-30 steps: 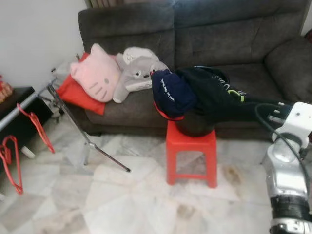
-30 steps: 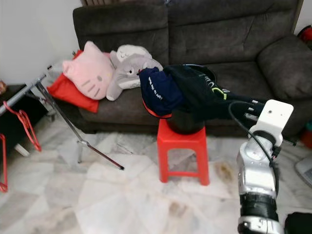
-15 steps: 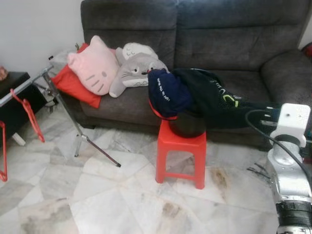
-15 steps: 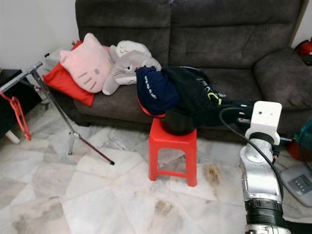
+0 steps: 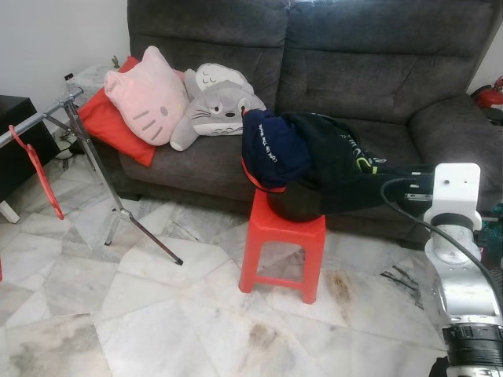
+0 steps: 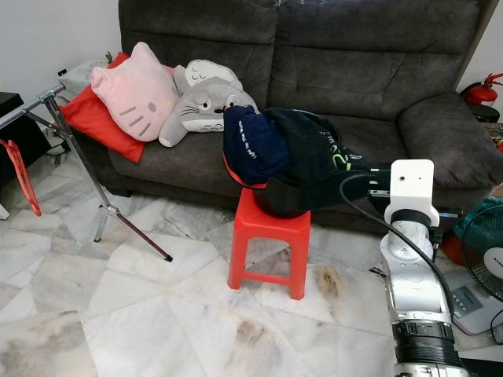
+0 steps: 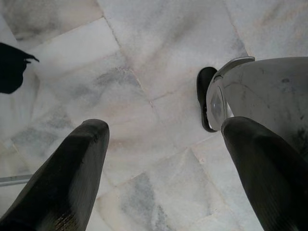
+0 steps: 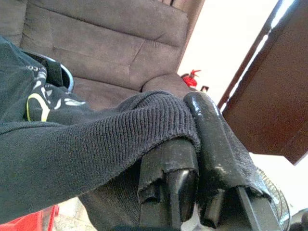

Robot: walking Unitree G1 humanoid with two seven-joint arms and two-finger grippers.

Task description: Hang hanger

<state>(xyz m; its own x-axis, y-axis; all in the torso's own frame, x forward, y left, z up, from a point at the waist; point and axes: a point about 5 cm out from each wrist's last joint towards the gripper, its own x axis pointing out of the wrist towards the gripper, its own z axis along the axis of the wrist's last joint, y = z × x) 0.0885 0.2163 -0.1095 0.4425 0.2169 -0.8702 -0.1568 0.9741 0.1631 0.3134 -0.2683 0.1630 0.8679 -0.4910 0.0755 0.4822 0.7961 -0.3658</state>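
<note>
1. The red hanger (image 6: 19, 174) hangs on the slanted metal rail of the drying rack (image 6: 69, 141), at the far left of the room, well apart from the robot. It is cut by the frame edge, so its full outline cannot be confirmed
2. Handling judgement: the hanger looks thin and rigid, probably light plastic or coated wire; smooth, so liable to swing or slip. The lower bar or a shoulder arm appears the safest hold, leaving the hook free for the rail
3. The right gripper (image 8: 192, 159) has its two black fingers pressed together on the ribbed cuff of a dark garment (image 5: 346, 165). That cloth is soft and stretchy; it trails from the gripper to the heap on the stool and would drag if pulled
4. The left gripper (image 7: 163, 159) hangs idle, pointing at the floor, fingers spread wide with nothing between them
5. The heap: a navy garment (image 5: 271, 149) and the dark one lie over a black basket (image 5: 295, 206) standing on a red stool (image 5: 281, 250), which sits just before the front edge of the sofa (image 5: 354, 71)
6. Toward the sofa's left end: a pink cat cushion (image 5: 147, 96), a grey plush (image 5: 212, 102), a red cushion (image 5: 102, 126)
7. Floor (image 5: 173, 314): polished marble tiles, stained near the stool, judged slippery. A fire extinguisher (image 6: 479, 88) and a fan (image 6: 483, 255) stand at the right
</note>
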